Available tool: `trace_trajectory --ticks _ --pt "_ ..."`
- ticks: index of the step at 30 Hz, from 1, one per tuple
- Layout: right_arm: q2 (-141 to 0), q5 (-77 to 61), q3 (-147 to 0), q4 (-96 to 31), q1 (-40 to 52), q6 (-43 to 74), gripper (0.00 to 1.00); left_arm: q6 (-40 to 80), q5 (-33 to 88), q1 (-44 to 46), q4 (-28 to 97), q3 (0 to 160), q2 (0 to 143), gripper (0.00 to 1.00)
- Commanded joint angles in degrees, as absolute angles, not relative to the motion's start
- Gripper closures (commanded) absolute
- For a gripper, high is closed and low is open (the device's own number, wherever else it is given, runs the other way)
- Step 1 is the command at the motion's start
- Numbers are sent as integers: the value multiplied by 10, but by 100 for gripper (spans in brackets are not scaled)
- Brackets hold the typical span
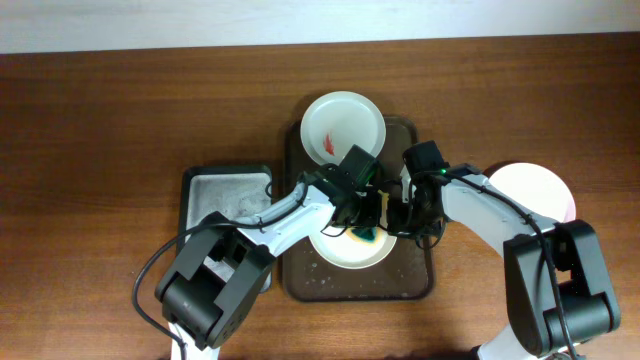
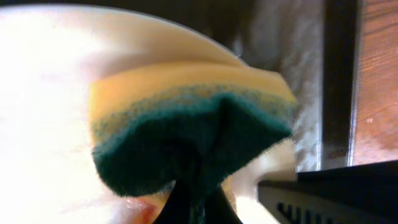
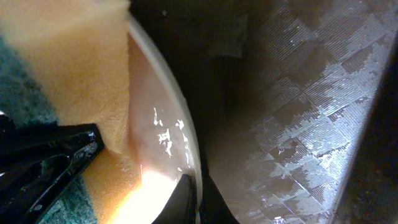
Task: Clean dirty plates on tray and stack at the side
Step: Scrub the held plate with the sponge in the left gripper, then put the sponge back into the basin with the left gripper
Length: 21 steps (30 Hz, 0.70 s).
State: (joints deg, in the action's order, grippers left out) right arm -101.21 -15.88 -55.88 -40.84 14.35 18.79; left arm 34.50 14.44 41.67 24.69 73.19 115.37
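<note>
**Sponge on the lower plate, its rim held from the right**

Overhead: the large dark brown rectangular tray (image 1: 293,270) lies in the middle of the brown wooden table (image 1: 100,110). On its far end sits a round shallow white plate with a red smear, the smeared plate (image 1: 343,127). On its near end sits a second round white plate, the lower plate (image 1: 345,252), partly covered by both my arms. My left gripper (image 1: 366,228) reaches in from the left and pinches a yellow sponge with a green scouring face (image 1: 366,235) over this plate. My right gripper (image 1: 402,222) sits at the plate's right edge. A third white plate (image 1: 535,188) lies off the tray on the table to the right, partly under my right arm. A smaller grey tray with a black rim (image 1: 225,188) lies just left of the brown tray.

Left wrist: my left gripper (image 2: 193,183) is closed on the sponge (image 2: 186,118), folding its green face inward, yellow side down. The lower plate (image 2: 50,93) fills the left, and a trace of red shows beneath the sponge. The tray's rim (image 2: 339,81) and the table (image 2: 379,74) are to the right.

Right wrist: my right gripper (image 3: 191,190) nips the rim of the lower plate (image 3: 165,118), its fingers pressed together on it. The sponge (image 3: 74,74) rests inside the plate, against my left gripper's black finger (image 3: 43,162). The tray's wet, patterned floor (image 3: 298,124) lies to the right.
</note>
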Motion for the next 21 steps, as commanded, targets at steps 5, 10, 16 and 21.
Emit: trace_trajectory --ticks 5,10,16,21 --pt "-1033 -114 -542 -412 150 176 96 347 -124 354 416 717 1173 100" --pt "-1033 -114 -542 -412 150 177 96 327 -241 354 473 730 1173 100" --pt "-1033 -114 -542 -416 150 184 96 328 -237 384 592 834 1154 100" --pt "-1018 -114 -542 -417 150 185 96 321 -162 356 616 841 1047 100"
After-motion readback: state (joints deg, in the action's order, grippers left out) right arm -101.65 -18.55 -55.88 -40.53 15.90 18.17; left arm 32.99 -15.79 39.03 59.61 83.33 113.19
